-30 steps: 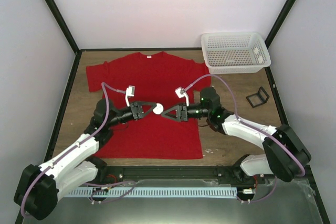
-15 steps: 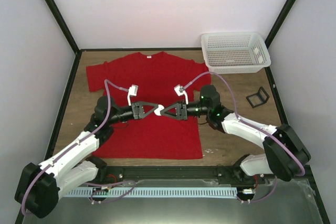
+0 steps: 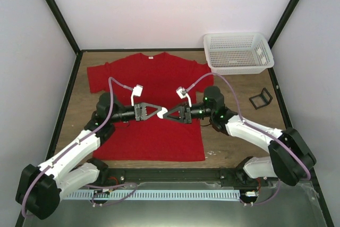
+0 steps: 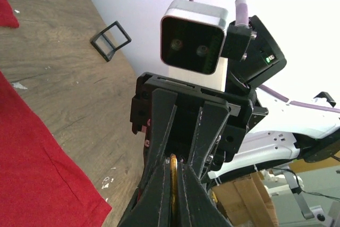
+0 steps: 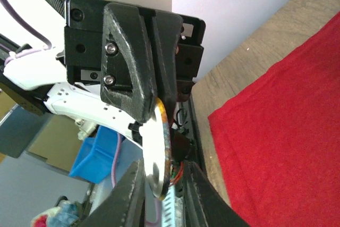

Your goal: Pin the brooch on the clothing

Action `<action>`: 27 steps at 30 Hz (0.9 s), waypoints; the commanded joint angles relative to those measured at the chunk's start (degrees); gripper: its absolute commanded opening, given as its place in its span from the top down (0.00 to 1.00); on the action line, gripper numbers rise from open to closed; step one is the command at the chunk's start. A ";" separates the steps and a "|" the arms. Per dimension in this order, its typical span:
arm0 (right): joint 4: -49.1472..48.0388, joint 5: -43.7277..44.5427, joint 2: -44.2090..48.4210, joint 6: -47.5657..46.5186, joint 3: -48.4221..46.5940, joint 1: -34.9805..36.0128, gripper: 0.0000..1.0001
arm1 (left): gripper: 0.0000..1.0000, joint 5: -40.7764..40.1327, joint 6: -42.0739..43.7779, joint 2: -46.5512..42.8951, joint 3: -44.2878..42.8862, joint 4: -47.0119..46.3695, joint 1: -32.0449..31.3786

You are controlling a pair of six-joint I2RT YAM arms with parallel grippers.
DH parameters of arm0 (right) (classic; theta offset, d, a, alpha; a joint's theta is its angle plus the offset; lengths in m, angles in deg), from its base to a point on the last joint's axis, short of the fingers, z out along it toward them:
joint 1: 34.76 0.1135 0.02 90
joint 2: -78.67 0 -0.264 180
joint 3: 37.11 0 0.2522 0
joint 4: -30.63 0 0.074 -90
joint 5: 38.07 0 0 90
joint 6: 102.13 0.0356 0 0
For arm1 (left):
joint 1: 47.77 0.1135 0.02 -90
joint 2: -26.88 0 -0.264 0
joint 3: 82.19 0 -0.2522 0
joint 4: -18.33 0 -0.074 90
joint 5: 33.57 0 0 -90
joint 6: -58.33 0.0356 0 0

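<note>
The brooch (image 5: 158, 152) is a thin round disc, smooth white on its back with mottled colours along the rim. It hangs in the air between the two hands, above the middle of the shirt (image 3: 154, 75) and clear of it. The left hand (image 3: 158, 112) has its black, grainy, wedge-shaped fingers pressed together on the disc's edge. The right hand (image 3: 168, 114) meets it tip to tip, fingers flanking the disc; I cannot tell whether they clamp it. The red shirt lies flat and matte on the brown wood-grain worktop (image 3: 234, 86). At the far right corner sits a white plastic mesh basket (image 3: 238, 52), and near it a black angular wire frame (image 3: 260, 98).
</note>
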 commanded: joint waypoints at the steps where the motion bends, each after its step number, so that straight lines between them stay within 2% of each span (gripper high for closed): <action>1: 0.25 -0.13 2.19 -1.01 1.06 -0.22 0.81 | 1.00 1.92 2.57 -0.51 -2.79 1.01 0.21; 3: 0.82 0.11 2.57 -1.31 1.22 -0.36 0.78 | 1.00 2.02 3.56 -0.61 -3.32 2.36 0.19; 14: 4.18 -0.33 4.19 -4.26 0.08 -1.56 0.78 | 1.00 3.55 8.10 -0.11 -5.42 6.76 0.27; 24: 1.61 -3.94 2.62 -3.79 -0.77 -1.79 0.85 | 1.00 4.87 8.51 1.18 -5.86 6.40 0.30; 27: -0.38 -4.60 1.97 -2.75 -0.70 -1.81 0.90 | 1.00 5.22 8.56 1.38 -5.93 6.15 0.29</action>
